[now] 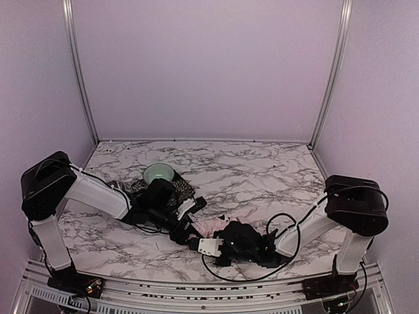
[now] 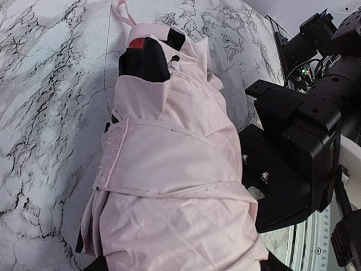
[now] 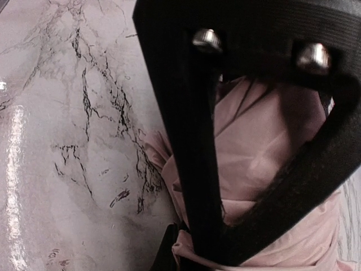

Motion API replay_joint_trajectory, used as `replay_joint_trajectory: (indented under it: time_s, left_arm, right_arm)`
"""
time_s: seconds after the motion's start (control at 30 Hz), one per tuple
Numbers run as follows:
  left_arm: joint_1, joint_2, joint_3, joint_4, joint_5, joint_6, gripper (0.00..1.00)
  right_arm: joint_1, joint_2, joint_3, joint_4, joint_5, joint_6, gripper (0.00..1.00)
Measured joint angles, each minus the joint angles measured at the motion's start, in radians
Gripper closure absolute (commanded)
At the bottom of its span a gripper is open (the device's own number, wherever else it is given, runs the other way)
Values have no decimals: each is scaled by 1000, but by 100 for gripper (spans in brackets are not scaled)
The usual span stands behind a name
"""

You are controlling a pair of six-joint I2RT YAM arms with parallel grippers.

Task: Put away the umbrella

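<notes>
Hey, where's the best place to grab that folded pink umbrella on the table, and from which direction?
Probably across the middle of the umbrella, at the pink band cinching its folds, coming straight down from above. It lies flat on the marble table, bundled tightest there, while the fabric toward both ends looks loose and might slip.
</notes>
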Motion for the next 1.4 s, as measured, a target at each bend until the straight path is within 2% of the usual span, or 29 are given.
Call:
replay_joint_trajectory:
  time_s: [0.33, 0.6, 0.8, 0.97, 1.03, 1.1, 1.2, 1.27, 1.4]
  left_arm:
    - [0, -18, -25, 88, 46, -27, 23]
    - [-10, -17, -19, 111, 21, -48, 25]
    - [-15, 8, -6, 105, -61, -24, 43]
    - [-37, 41, 26, 74, -136, 34, 70]
    - [-45, 46, 39, 67, -164, 56, 77]
    - [-47, 47, 43, 64, -183, 72, 85]
    - [-46, 47, 45, 65, -206, 88, 97]
    - [-47, 48, 48, 67, -224, 92, 100]
    - [-49, 52, 54, 67, -241, 105, 100]
  right_arm:
    - [7, 9, 7, -4, 36, -7, 100]
    - [8, 18, 33, -28, 58, -14, 100]
    - [9, 18, 40, -43, 79, -14, 100]
    - [9, 18, 49, -59, 91, -11, 100]
    - [9, 17, 50, -66, 101, -5, 100]
    - [8, 13, 50, -74, 105, 7, 94]
    - [8, -6, 47, -99, 108, 32, 79]
    - [11, -31, 37, -122, 105, 43, 69]
    - [30, -96, 16, -196, 94, 79, 58]
